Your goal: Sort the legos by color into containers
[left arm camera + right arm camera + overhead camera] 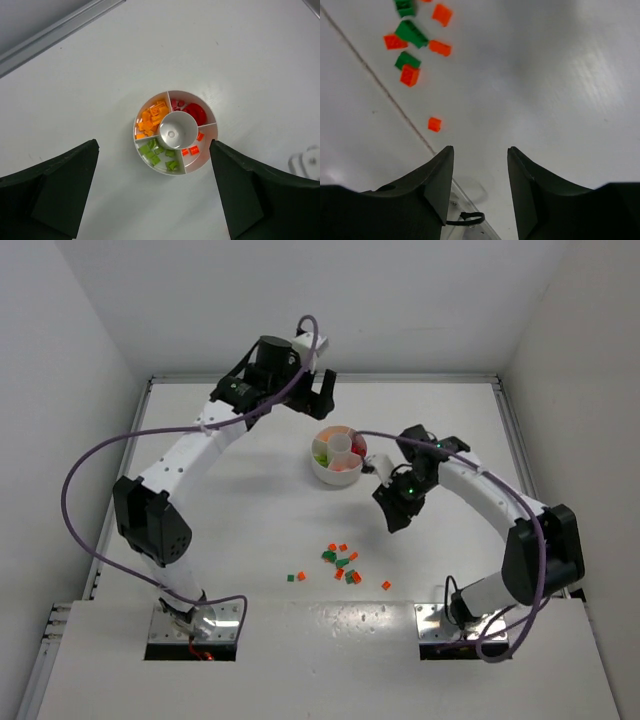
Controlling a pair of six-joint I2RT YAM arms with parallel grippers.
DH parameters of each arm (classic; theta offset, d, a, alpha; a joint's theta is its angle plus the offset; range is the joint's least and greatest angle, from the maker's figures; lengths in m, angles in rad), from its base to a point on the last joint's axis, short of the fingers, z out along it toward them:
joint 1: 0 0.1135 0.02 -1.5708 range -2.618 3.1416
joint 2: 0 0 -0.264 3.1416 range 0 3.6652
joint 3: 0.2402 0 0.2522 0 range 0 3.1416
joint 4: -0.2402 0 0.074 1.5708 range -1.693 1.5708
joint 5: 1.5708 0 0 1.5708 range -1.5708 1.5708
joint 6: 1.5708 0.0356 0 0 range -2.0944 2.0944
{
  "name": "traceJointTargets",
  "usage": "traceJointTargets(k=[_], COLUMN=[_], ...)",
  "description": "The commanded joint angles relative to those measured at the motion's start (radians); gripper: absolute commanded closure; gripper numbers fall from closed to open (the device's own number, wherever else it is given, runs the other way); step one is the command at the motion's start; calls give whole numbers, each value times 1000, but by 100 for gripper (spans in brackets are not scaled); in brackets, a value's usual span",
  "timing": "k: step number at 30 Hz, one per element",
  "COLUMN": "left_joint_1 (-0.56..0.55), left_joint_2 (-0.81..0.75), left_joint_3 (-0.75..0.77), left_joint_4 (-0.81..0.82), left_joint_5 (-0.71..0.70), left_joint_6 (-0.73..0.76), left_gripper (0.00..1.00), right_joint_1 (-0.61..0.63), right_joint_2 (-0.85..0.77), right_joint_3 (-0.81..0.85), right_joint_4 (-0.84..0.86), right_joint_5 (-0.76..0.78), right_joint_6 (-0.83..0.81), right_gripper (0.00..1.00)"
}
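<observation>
Dark fingers (432,195) of the right hand (480,152) are standing partly spread, gripping nothing and touching nothing, with bare worktop (560,75) showing through the gap. That hand is hanging to the right of the white dish (325,476), on the far side of the loose legos (341,562). Those scattered legos, dark green and orange-red, are lying near the middle of the worktop, well apart from the dish. The left hand (152,147) is hovering on the far side of the dish with its fingers spread wide, holding nothing. Inside the dish, four compartments (209,136) around a round hub (178,130) are carrying sorted legos: orange, red, light green and a few orange-red.
</observation>
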State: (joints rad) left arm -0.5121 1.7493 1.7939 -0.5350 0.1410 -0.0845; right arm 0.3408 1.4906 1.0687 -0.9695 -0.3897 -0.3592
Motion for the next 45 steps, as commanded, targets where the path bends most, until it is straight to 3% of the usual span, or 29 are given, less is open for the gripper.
traceJointTargets(k=[1, 9, 14, 17, 30, 36, 40, 45], left_joint_1=[70, 211, 244, 244, 244, 244, 244, 244], left_joint_2=[-10, -74, -86, -77, -14, -5, -5, -14], left_joint_3=[-20, -109, -123, -113, -74, -56, -56, -68], left_joint_4=[0, -11, -59, -69, -69, -69, -69, -69], left_joint_5=[61, 81, 81, 81, 81, 91, 91, 81], left_joint_6=[-99, -87, -35, -35, -44, -44, -44, -44], left_gripper=[0, 0, 0, 0, 0, 0, 0, 0], right_joint_1=[134, 499, 570, 590, 632, 641, 641, 632], right_joint_2=[-32, -23, -65, -75, -108, -210, -266, -266], right_joint_3=[-56, -159, -262, -315, -391, -473, -519, -529], right_joint_4=[-46, 31, 55, 92, 245, 353, 379, 370], right_joint_5=[-12, 133, 216, 258, 216, 207, 187, 137], right_joint_6=[-76, -118, -282, -326, -414, -461, -550, -601], right_gripper=[52, 51, 43, 38, 38, 43, 56, 57])
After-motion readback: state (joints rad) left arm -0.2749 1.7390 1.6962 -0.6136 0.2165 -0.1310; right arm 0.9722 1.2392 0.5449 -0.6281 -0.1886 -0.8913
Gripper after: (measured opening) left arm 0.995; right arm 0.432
